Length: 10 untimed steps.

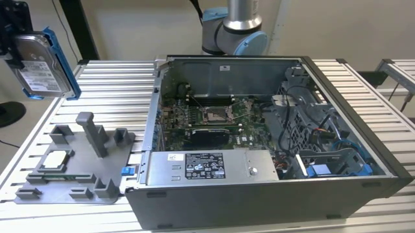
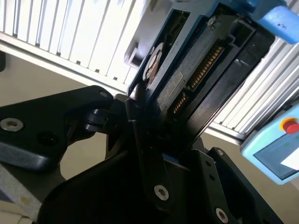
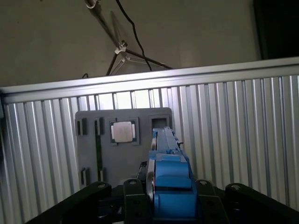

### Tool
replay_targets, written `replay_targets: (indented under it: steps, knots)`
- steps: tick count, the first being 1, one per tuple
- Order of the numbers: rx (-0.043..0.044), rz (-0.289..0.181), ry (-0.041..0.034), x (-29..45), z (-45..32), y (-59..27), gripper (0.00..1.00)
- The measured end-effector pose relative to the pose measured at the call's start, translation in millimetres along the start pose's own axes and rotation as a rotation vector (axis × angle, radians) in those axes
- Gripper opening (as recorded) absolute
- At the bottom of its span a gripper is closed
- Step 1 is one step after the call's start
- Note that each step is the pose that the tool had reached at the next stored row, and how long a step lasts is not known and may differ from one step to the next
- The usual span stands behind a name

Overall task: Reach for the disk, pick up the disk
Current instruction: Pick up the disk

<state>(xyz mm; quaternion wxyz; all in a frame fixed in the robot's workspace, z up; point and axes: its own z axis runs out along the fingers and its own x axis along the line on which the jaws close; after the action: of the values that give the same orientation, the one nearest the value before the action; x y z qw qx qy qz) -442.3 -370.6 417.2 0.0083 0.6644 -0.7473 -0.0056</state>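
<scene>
The disk (image 1: 40, 73), a silver-grey drive with a white label and a blue frame, hangs upright in the air at the exterior view's far left, above the slatted table. My black gripper (image 1: 15, 51) is shut on it from above. In the second wrist view the disk's connector edge (image 2: 196, 70) sits between the dark fingers (image 2: 140, 126). In the first wrist view the disk (image 3: 170, 179) appears edge-on, clamped in the gripper (image 3: 170, 200), high over the grey fixture plate.
A grey fixture plate (image 1: 81, 182) with upright posts lies below the disk and carries a square processor chip (image 1: 55, 159). An open computer case (image 1: 363, 150) stands to the exterior view's right, the arm's base (image 1: 233, 29) behind it. A pendant with a red button (image 2: 275, 149) lies nearby.
</scene>
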Motion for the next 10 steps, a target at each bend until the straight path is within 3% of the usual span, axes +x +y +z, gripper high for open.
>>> replay_targets:
  steps: [4, 10]
  knots:
    - [0.0001, 0.0, 0.0, 0.1, -12.8, 0.3, 0.0]
    - [-0.0001, 0.0, 0.0, 0.2, -40.0, 0.9, 0.0]
